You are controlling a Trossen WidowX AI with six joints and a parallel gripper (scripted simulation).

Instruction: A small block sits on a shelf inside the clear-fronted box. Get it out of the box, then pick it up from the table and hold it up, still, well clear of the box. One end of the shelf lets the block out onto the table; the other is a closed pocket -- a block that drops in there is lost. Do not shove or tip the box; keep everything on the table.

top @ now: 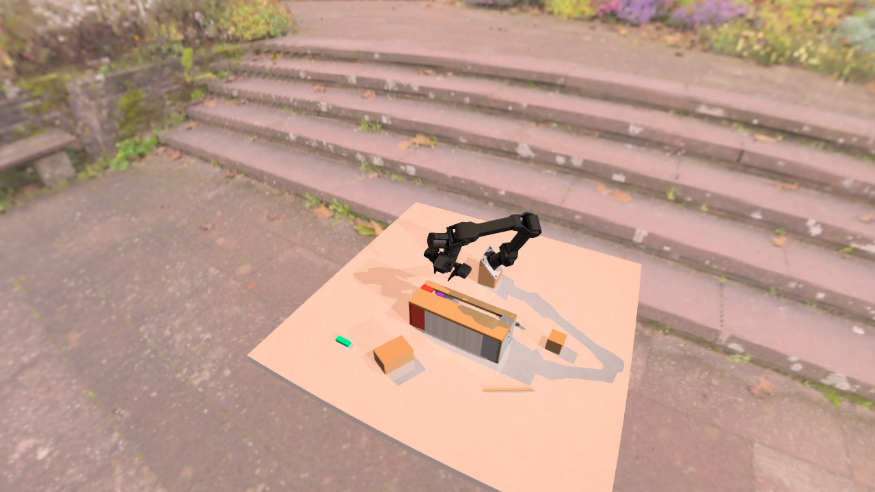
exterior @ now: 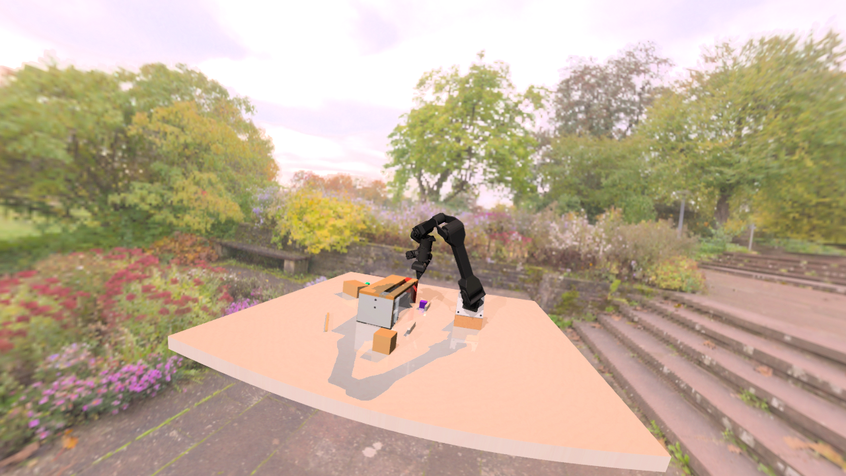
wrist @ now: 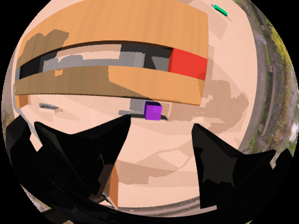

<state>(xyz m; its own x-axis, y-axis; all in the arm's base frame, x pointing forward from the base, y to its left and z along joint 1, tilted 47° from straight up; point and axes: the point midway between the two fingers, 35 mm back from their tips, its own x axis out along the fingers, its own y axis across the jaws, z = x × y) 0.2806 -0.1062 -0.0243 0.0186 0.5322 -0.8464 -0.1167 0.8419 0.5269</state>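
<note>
The small purple block [top: 440, 294] [exterior: 423, 304] [wrist: 152, 112] is outside the box, low beside its arm-facing side. A thin dark strip lies against or under it; I cannot tell which. The box [top: 452, 312] [exterior: 374, 307] [wrist: 124, 22] stands upright with an orange slotted top and a red end [top: 417, 316] [wrist: 188, 63]. My gripper [top: 457, 275] [exterior: 418, 276] [wrist: 162, 124] is open and empty. It hangs above the table on the arm's side of the box, near the red end. In the wrist view the block shows just beyond the gap between the fingertips, nearer the left finger.
A small grey piece [top: 519, 325] [exterior: 410, 327] [wrist: 48, 107] lies near the box's other end. An orange cube [top: 555, 341] [exterior: 384, 341] stands beyond it. A larger orange block [top: 394, 354] [exterior: 353, 288], a green piece [top: 343, 341] [wrist: 221, 10] and a thin stick [top: 507, 389] [exterior: 326, 322] lie on the far side.
</note>
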